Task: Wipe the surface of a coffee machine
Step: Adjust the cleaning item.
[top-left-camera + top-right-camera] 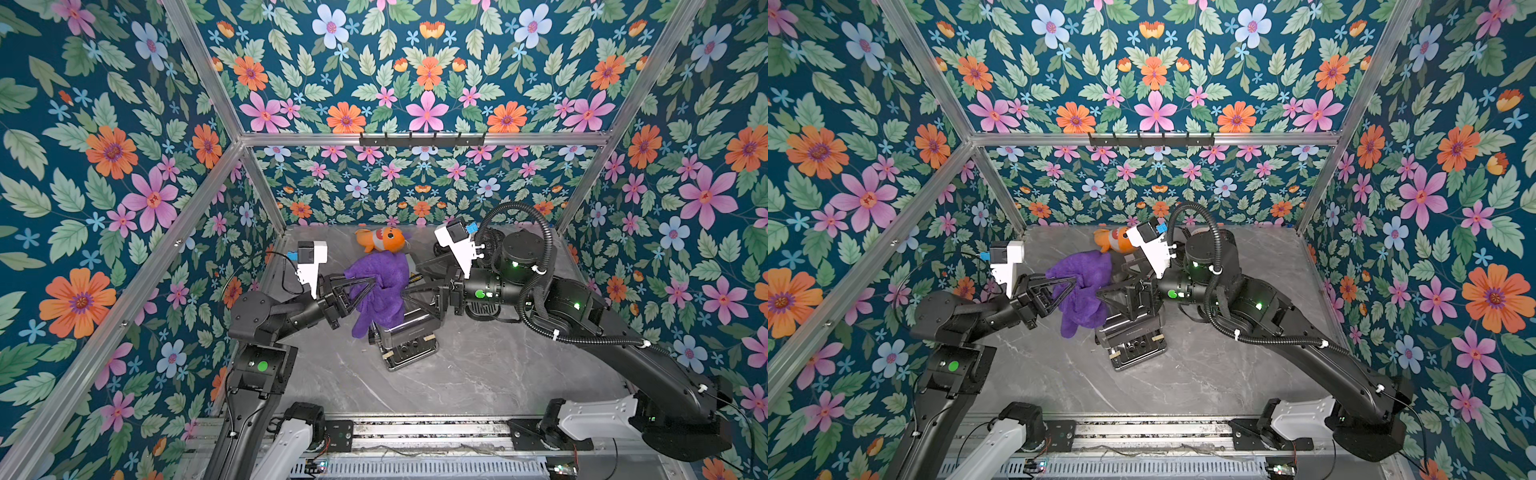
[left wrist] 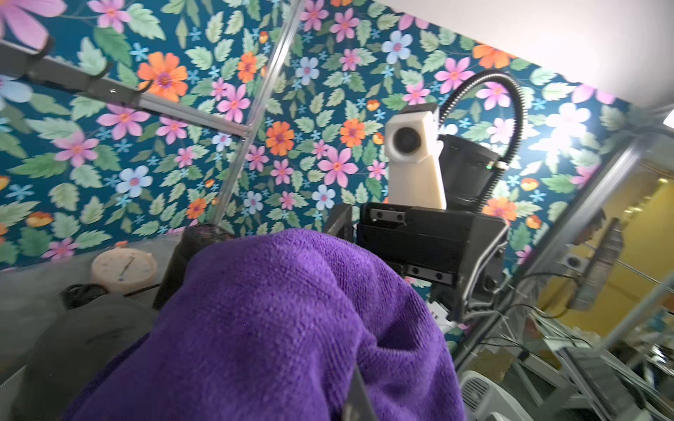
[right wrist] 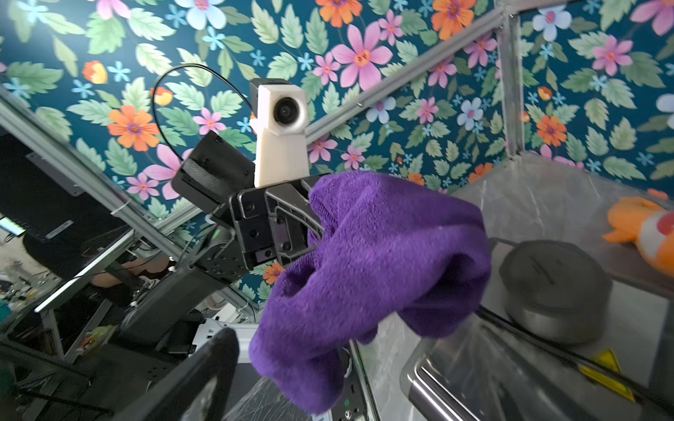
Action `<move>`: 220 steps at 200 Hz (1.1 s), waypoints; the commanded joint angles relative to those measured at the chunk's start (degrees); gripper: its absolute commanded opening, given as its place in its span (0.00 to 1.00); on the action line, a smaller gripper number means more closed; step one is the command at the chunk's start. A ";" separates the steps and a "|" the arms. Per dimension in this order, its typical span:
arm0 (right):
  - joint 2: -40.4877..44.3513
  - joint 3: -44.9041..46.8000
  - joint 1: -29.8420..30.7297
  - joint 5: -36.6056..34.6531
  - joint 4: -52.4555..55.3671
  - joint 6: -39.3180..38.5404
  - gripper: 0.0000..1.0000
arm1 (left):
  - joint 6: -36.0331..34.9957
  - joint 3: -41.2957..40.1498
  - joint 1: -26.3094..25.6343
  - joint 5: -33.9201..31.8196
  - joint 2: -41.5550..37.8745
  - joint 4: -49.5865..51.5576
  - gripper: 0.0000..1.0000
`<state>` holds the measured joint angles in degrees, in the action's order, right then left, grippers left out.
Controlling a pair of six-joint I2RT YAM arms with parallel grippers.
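Positioning, we judge; left gripper (image 1: pixel 371 286) clamps the purple microfibre cloth (image 1: pixel 384 309) mid-frame, over the boxy black coffee machine (image 1: pixel 409 337); right gripper (image 1: pixel 409 282) gapes empty beside; next we pass cloth to the right gripper.

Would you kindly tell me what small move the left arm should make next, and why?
Probably hold the purple cloth between the right gripper's fingers until they close on it, then let go. The left gripper is shut on the cloth, which hangs bunched over the machine; the right gripper stands open, holding nothing.
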<state>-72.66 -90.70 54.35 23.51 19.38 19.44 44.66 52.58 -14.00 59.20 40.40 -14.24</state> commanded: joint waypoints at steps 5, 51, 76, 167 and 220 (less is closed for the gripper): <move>-0.77 -0.79 0.57 3.49 -7.35 -1.32 0.99 | 8.46 -0.98 -1.22 4.52 0.03 -14.34 0.00; -4.27 -3.31 2.57 5.84 -8.25 -1.98 0.99 | 11.52 -2.31 -7.14 2.69 0.63 -21.40 0.00; -4.25 -2.71 2.61 5.31 -9.47 -1.93 0.95 | 11.24 -1.80 -10.30 2.51 1.33 -22.86 0.00; 0.57 4.63 2.61 11.70 -16.12 -3.66 0.84 | 12.59 -0.79 -11.03 -1.77 2.31 -24.81 0.00; -0.21 4.21 2.91 11.37 -20.15 -3.23 0.70 | 16.24 -2.43 -11.05 -3.67 1.88 -28.63 0.00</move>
<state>-72.42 -86.11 56.99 33.98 4.43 16.36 58.81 50.54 -25.12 57.39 42.68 -39.09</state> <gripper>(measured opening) 0.723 0.113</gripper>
